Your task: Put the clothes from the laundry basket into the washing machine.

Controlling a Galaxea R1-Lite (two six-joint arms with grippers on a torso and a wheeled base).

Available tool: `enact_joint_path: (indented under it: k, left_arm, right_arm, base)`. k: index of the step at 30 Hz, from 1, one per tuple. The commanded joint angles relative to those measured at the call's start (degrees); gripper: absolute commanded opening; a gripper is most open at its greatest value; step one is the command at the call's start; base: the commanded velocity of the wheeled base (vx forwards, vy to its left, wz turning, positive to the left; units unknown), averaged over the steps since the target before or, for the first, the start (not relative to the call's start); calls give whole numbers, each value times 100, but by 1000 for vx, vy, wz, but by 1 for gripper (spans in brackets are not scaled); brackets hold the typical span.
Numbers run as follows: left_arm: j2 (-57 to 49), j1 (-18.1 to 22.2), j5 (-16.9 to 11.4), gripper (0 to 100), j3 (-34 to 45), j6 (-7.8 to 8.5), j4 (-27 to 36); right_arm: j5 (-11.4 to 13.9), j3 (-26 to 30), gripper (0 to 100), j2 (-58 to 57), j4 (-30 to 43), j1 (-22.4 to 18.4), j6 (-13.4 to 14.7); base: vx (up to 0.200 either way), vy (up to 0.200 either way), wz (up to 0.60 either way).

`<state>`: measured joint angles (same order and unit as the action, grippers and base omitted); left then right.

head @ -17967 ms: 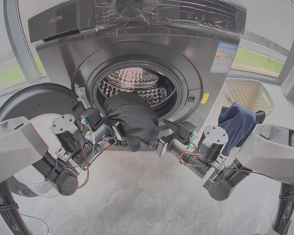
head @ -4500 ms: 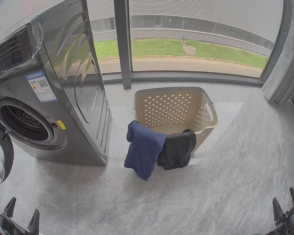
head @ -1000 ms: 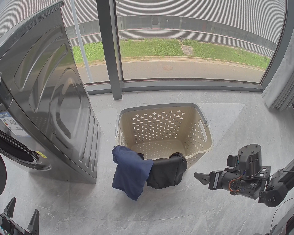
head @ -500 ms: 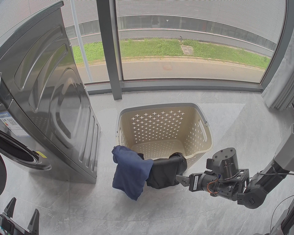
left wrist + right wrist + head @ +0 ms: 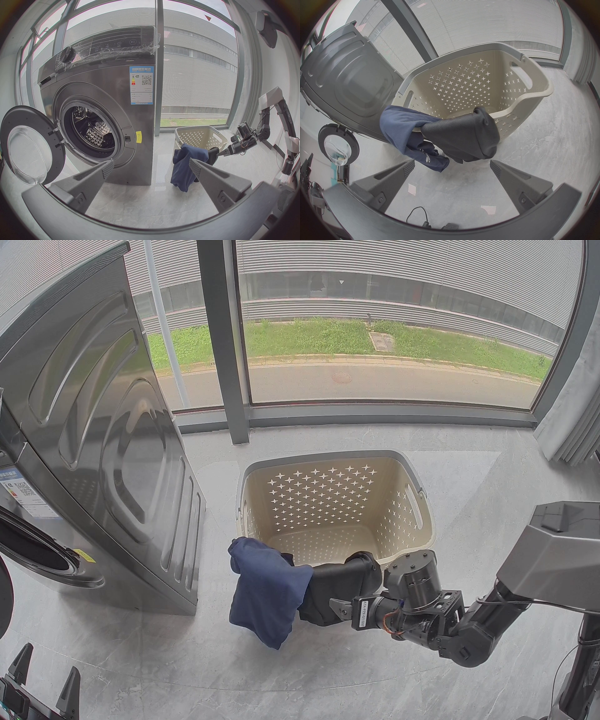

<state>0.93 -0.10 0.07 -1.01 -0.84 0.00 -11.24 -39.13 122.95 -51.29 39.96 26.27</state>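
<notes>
A beige laundry basket [image 5: 415,505] stands on the floor by the window. A blue garment [image 5: 265,593] and a black garment [image 5: 340,590] hang over its near rim. My right gripper [image 5: 340,607] is open, low and just in front of the black garment [image 5: 462,137], its fingers apart on either side below the cloth. The left gripper [image 5: 49,662] is open and holds nothing, low at the near left, far from the basket [image 5: 200,137]. The washing machine [image 5: 94,427] stands to the left, its door [image 5: 29,147] swung open. A dark cloth [image 5: 107,139] lies in the drum.
A window pillar [image 5: 222,340] rises behind the basket and a curtain [image 5: 578,409] hangs at the far right. A thin cable [image 5: 417,214] lies on the floor near the right arm. Bare grey floor stretches between the machine and the basket.
Over the last second my right arm has swept left and closer to the black garment on the basket rim. Earlier, the head turned from the washer to the basket.
</notes>
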Motion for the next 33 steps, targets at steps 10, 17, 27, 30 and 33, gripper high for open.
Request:
enact_joint_path:
  k: [10, 17, 27, 30, 33]
  left_arm:
    - [-49, 1, 10, 100, 92, -13, 0]
    - [-49, 1, 10, 100, 101, -13, 0]
    - [-49, 1, 10, 100, 92, -13, 0]
    - [-49, 1, 19, 100, 101, -13, 0]
    - [-49, 1, 19, 100, 101, -4, 0]
  right_arm:
    - [8, -947, 100, 932, -22, -32, -34]
    - [8, -1378, 100, 1231, -13, -94, -166]
    - [8, -1826, 100, 1565, 31, -234, -236]
    - [17, -1949, 100, 1644, -13, -234, -228]
    - [8, -2028, 100, 1706, -75, -226, -210]
  base:
    - [0, 0, 0]
    - [0, 0, 0]
    - [0, 0, 0]
    - [0, 0, 0]
    - [0, 0, 0]
